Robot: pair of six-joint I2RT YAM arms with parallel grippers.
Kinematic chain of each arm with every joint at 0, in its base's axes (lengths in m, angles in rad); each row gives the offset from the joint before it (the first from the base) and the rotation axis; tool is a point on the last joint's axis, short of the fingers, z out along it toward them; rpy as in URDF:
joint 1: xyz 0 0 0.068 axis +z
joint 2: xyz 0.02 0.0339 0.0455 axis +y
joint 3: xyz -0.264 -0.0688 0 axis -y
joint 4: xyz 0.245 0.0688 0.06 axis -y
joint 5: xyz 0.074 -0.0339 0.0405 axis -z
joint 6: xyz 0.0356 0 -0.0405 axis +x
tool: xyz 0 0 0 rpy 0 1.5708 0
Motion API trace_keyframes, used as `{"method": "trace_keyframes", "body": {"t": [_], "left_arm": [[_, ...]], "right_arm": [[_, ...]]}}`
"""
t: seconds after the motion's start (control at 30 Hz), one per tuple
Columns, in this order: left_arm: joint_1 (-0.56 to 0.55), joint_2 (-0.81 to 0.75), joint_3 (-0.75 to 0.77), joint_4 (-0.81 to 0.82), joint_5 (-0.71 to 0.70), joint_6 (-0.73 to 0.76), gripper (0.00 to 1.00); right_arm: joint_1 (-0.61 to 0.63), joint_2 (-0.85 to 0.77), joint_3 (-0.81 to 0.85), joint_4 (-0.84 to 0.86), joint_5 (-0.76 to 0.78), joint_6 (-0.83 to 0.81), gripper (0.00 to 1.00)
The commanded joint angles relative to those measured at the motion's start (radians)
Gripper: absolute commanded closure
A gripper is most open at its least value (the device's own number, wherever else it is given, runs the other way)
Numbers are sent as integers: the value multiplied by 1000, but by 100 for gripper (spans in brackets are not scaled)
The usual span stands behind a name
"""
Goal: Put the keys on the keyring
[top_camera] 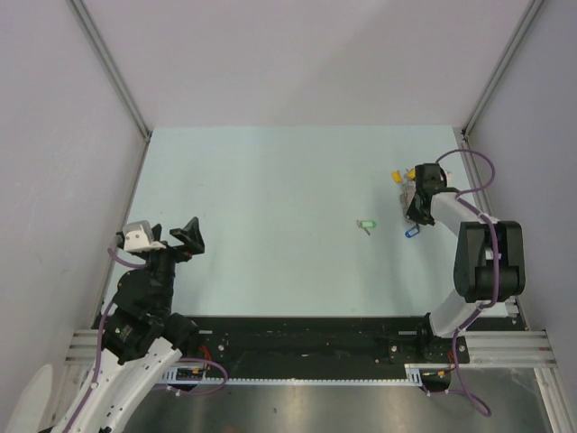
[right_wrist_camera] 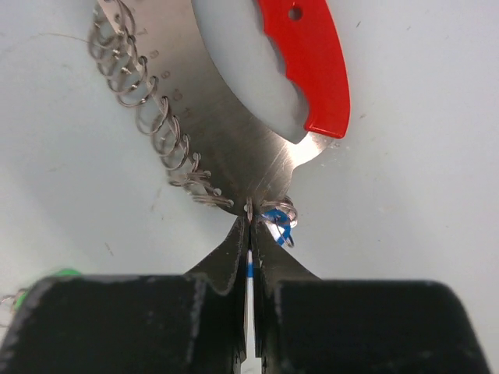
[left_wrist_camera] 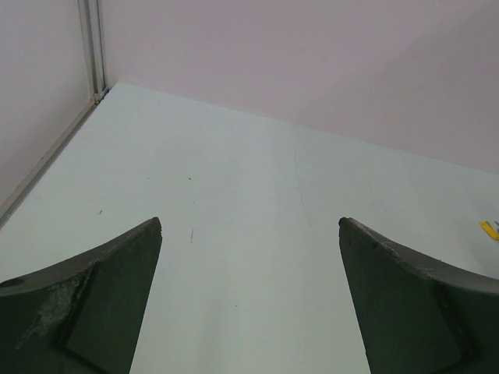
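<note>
"Pale green table (top_camera: 270,180), bare walls (top_camera: 270,63) on three sides; where do the things lie?"

"All toward the right edge; the keyring (right_wrist_camera: 234,132) lies flat not far from the far right corner, and the right wrist view shows its red segment (right_wrist_camera: 312,62) and a row of small split rings (right_wrist_camera: 140,93); the blue key (top_camera: 412,232) sits just beside it on the near side, half under the arm; the green key (top_camera: 365,225) lies a little farther in from that edge."

"And the grippers?"

"The right gripper (right_wrist_camera: 248,222) has its fingers (right_wrist_camera: 226,257) pressed together, tips against the keyring's silvery edge; whether they nip that edge, one small ring, or nothing, I cannot tell; the left gripper (top_camera: 165,236) hangs spread wide near the left edge, holding nothing."

"How will these handle?"

"The keyring looks like a stiff, thin, slick metal plate; I judge it awkward to lift while flat on the table, so take it across an edge or by the red segment, clear of the rings; the rings look springy and would need prising open. The keys seem almost weightless and likely to skid; pinch the plastic head, leaving the metal end free."
</note>
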Motion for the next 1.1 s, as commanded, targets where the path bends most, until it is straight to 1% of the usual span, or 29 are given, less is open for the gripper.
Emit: {"method": "trace_keyframes", "body": {"t": [0.0,0.1,0.17,0.23,0.33,0.4,0.43,0.5,0.53,0.63,0.67,0.7,0.73,0.77,0.87,0.97,1.0,1.07], "left_arm": [[7,-5,16,23,22,12,0],[7,-5,14,25,23,14,0],[7,-5,16,22,28,17,0],[8,-7,22,13,31,18,0],[8,-9,25,10,61,29,0],[10,-2,33,0,90,38,0],[8,1,34,0,98,41,0],[11,17,37,-9,121,54,0],[10,22,40,-13,124,54,0],[11,41,50,-26,131,55,0],[11,45,51,-27,131,60,0],[11,45,50,-27,131,60,0],[11,45,51,-29,132,63,0],[11,44,50,-29,134,66,0],[11,33,44,-29,131,72,0],[11,28,33,-17,141,80,0],[10,28,33,-13,146,80,0],[11,36,27,-10,161,87,0]], "right_arm": [[6,-149,19,7,47,-62,100],[22,-230,33,12,32,-114,100],[48,-267,56,16,16,-186,100],[103,-319,71,22,-7,-259,100],[195,-368,122,28,-36,-322,100],[249,-381,179,21,-71,-376,100],[306,-387,202,16,-85,-382,100],[367,-389,245,13,-137,-437,100],[440,-382,252,19,-151,-451,100],[552,-363,271,76,-212,-494,100],[622,-335,277,111,-225,-496,100],[655,-318,283,129,-279,-513,100],[687,-301,300,142,-297,-522,100],[757,-262,309,181,-300,-528,100],[856,-202,337,254,-381,-557,100],[888,-126,337,288,-465,-563,100],[893,-84,337,279,-510,-568,100],[893,-39,335,233,-547,-582,100]]}}
